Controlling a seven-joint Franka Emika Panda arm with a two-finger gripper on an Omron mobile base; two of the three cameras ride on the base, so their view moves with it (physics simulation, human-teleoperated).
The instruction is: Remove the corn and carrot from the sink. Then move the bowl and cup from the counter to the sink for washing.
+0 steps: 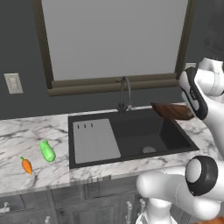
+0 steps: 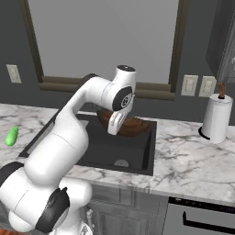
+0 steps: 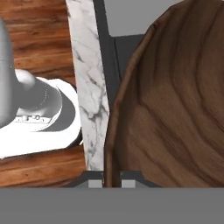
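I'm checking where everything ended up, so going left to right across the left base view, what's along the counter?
Carrot → corn → grey drainboard → sink → wooden bowl, held over the sink's far right corner.

One corn, one carrot, one wooden bowl, one sink, one faucet, one paper-towel roll, three wall outlet plates, one window.
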